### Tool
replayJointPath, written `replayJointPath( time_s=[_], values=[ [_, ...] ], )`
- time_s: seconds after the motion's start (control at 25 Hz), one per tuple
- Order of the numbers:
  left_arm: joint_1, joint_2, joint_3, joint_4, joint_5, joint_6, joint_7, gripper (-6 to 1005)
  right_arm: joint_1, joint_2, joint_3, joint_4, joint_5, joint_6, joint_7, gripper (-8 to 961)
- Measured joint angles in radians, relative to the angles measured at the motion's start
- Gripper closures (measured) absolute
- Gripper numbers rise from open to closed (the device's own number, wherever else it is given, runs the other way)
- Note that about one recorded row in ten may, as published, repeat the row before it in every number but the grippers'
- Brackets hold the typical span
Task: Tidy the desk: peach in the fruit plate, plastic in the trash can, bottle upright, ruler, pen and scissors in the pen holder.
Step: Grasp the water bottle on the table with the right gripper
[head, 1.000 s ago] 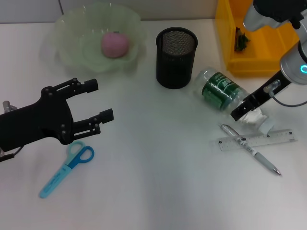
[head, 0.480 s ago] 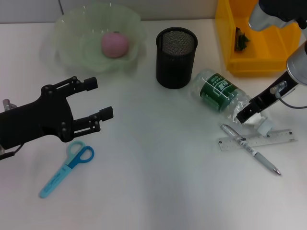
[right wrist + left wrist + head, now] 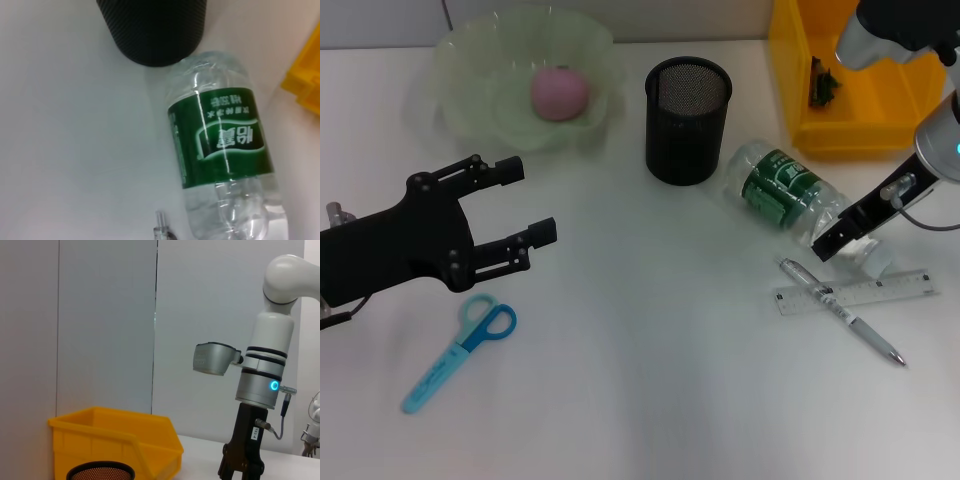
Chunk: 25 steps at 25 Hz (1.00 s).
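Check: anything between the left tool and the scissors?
Nothing visible. The left tool hangs open just above the scissors, with only bare desk around them.

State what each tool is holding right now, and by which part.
The left tool is open above the desk near the scissors, holding nothing. The right tool is at the neck end of the lying bottle; whether it grips it cannot be told.
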Motion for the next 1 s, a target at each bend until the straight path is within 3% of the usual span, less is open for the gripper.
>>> replayJointPath(
  time_s=[0.32,0.56,0.76,1.0],
  values=[
    [-0.004,0.0,0.0,0.0,0.0,-0.002,0.0,213,0.002,0.001,-0.01,0.018,0.001,-0.002,0.001,130],
    [-0.004,0.0,0.0,0.0,0.0,-0.006,0.0,213,0.004,0.0,-0.01,0.027,0.002,0.002,0.001,200],
    [-0.004,0.0,0.0,0.0,0.0,-0.007,0.0,213,0.005,0.0,-0.01,0.027,0.002,0.003,-0.001,339],
    [-0.004,0.0,0.0,0.0,0.0,-0.009,0.0,213,0.004,0.0,-0.01,0.027,-0.003,-0.002,0.0,354]
  ],
)
